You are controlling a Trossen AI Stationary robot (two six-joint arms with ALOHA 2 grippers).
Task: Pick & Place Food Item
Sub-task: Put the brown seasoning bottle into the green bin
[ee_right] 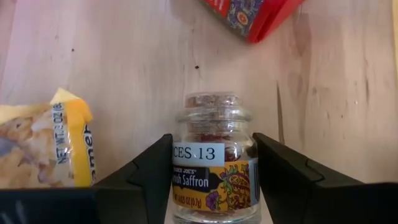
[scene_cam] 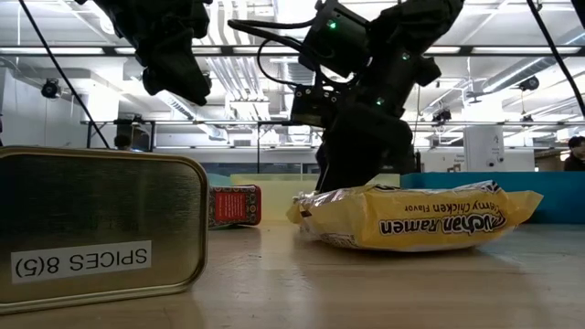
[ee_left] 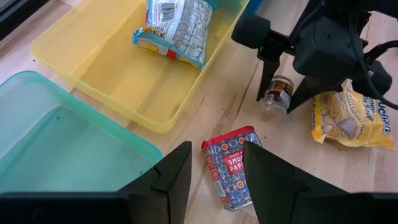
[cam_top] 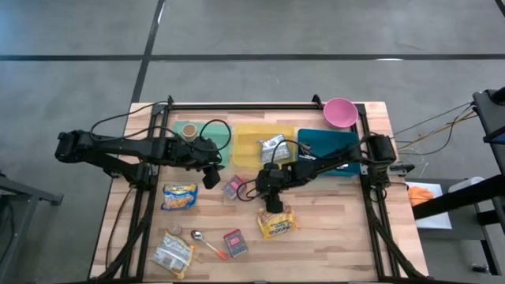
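Right gripper (ee_left: 278, 99) is low over the worktop (cam_top: 331, 244) near its middle, fingers either side of a small glass saffron jar (ee_right: 214, 167) with a clear glass stopper; jar lies between the two fingers (ee_right: 140, 180), pads right alongside the glass, gap narrow, but cannot tell if they actually press it. Jar rests on the bare wood, just beside a yellow chicken ramen pack (cam_top: 277, 224) and near a red smoked paprika tin (ee_left: 231, 168). Left gripper (cam_top: 211, 177) hovers above the worktop to the left of that, fingers partly apart, holding nothing, with the paprika tin seen between them from the left wrist view. Behind, along the far edge: a green tray (cam_top: 223, 130), a yellow tray (ee_left: 93, 59) with a silver-and-white snack packet (ee_left: 176, 28) inside, a blue tray (cam_top: 323, 139), and a pink bowl (cam_top: 339, 112) at the far right corner. A brown cup (cam_top: 190, 130) sits in the green tray. A blue and yellow pack lies left of the middle; near edge holds a pale snack bag (cam_top: 173, 253), a spoon (cam_top: 207, 243) and a spice tin (cam_top: 236, 243), whose "SPICES 8(5)" label fills the low view's near left.
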